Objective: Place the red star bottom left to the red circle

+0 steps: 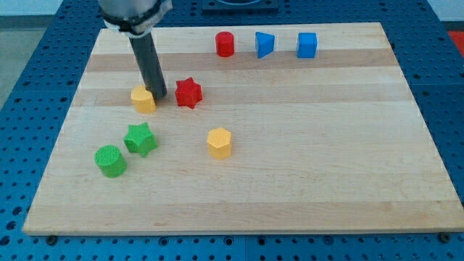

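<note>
The red star (188, 93) lies on the wooden board (304, 167) at the upper left of middle. The red circle (225, 44), a short cylinder, stands near the view's top edge, up and to the right of the star. My tip (159, 96) rests on the board just left of the red star, between it and a yellow block (143, 99). The tip is close to both; I cannot tell if it touches either.
A blue triangle-like block (265, 45) and a blue cube (307, 45) stand right of the red circle. A green star (141, 139) and green cylinder (110, 160) lie at the lower left. A yellow hexagon (219, 142) lies below the red star.
</note>
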Robot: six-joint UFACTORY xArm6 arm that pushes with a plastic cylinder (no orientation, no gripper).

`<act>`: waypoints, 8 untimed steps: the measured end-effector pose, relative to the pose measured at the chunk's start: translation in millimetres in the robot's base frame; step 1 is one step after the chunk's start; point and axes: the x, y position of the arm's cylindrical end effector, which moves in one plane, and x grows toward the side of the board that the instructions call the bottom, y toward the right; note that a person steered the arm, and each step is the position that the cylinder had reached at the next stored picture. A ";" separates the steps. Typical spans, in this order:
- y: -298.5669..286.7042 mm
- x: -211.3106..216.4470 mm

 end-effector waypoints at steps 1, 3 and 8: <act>58.1 31.7; 55.0 -28.2; -21.1 -53.8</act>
